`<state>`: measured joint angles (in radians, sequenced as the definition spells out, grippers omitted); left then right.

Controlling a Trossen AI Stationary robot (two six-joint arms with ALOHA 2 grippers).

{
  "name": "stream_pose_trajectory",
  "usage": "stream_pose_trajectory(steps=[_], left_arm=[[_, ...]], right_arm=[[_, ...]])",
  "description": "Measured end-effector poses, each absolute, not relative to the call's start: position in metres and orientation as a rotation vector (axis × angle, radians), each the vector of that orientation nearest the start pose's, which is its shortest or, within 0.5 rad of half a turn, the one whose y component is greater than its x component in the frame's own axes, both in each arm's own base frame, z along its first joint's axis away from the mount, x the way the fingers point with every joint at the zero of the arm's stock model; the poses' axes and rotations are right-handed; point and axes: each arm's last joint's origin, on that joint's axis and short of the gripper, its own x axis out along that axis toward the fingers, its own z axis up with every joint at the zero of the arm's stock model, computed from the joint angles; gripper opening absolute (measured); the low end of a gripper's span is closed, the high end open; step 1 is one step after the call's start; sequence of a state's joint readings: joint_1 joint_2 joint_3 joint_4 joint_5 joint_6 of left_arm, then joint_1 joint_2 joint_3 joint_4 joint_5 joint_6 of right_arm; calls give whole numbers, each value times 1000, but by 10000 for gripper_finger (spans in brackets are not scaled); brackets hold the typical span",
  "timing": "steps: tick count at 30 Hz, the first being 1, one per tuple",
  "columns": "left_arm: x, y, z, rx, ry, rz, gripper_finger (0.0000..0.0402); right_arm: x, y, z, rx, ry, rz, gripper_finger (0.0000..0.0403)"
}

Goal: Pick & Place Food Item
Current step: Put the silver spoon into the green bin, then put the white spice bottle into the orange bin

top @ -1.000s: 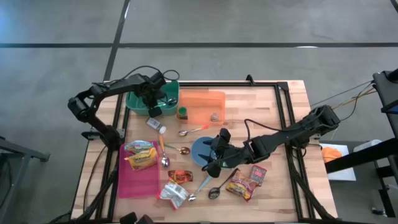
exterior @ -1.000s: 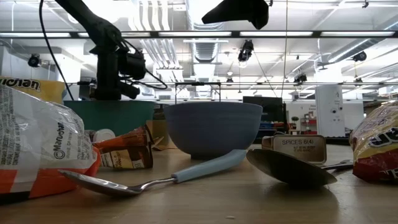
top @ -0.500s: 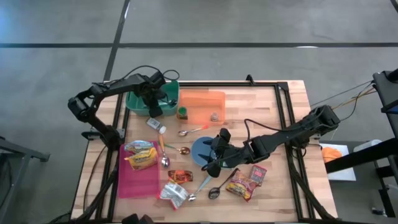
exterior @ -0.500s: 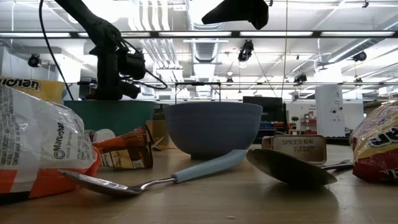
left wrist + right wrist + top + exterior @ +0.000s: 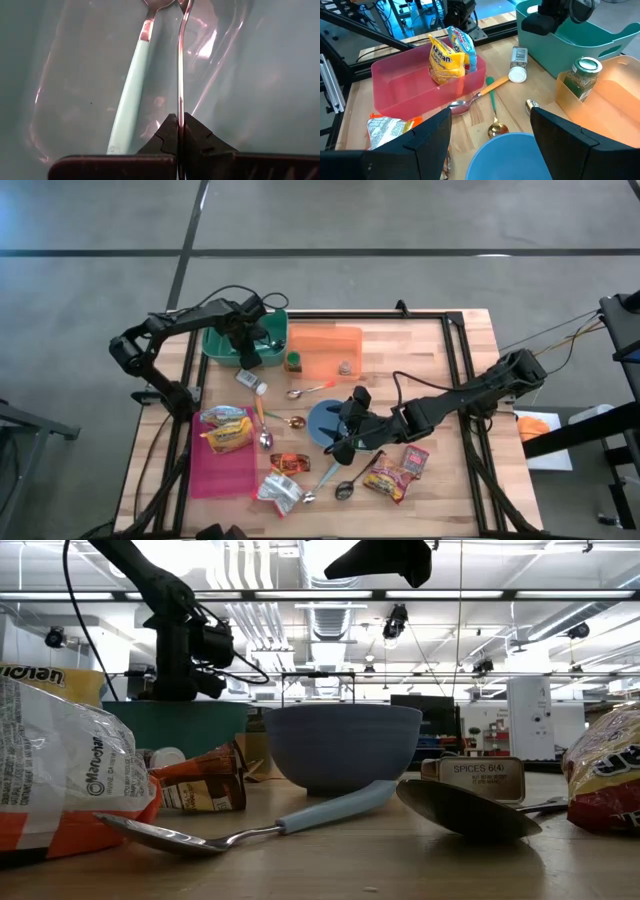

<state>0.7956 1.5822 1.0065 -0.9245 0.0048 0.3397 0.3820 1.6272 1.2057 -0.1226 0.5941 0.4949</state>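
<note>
My left gripper (image 5: pixel 245 358) points down into the teal bin (image 5: pixel 215 340) at the table's far left and is shut on a thin metal utensil (image 5: pixel 180 75). Beside it, a teal-handled spoon (image 5: pixel 130 85) lies on the bin's floor. My right gripper (image 5: pixel 338 442) hangs open above the near rim of the blue bowl (image 5: pixel 322 418), with nothing between its fingers. A yellow packet and a blue packet lean in the far end of the pink bin (image 5: pixel 225 465). More food packets (image 5: pixel 388 477) lie on the wood near the front edge. My left gripper pinches the metal utensil's thin handle (image 5: pixel 179 107) between its two fingertips, coming from above and pointing down. The handle shows edge-on and runs on from the fingertips along the bin's inside. I cannot tell whether the utensil's other end rests on the bin.
An orange bin (image 5: pixel 325 350) holds a spice jar (image 5: pixel 293 362) beside the teal bin. A white bottle (image 5: pixel 252 382) and several spoons (image 5: pixel 308 390) lie between the bins and the bowl. A white bag (image 5: pixel 280 492) and an orange packet (image 5: pixel 290 463) lie near the front.
</note>
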Motion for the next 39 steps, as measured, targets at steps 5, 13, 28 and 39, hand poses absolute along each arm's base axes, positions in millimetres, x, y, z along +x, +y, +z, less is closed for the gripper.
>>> stream_pose_trajectory(steps=[5, 13, 28, 39], left_arm=[[188, 191, 188, -327, 1483, 393, 0], [188, 191, 188, -346, 1481, 413, 38], [188, 191, 188, -363, 1476, 436, 158], [189, 192, 190, -355, 1473, 438, 219]], right_arm=[[341, 120, 274, 228, 416, -318, 266], [341, 120, 274, 222, 417, -317, 266], [341, 120, 274, 219, 418, -317, 266], [341, 120, 274, 219, 418, -317, 266]])
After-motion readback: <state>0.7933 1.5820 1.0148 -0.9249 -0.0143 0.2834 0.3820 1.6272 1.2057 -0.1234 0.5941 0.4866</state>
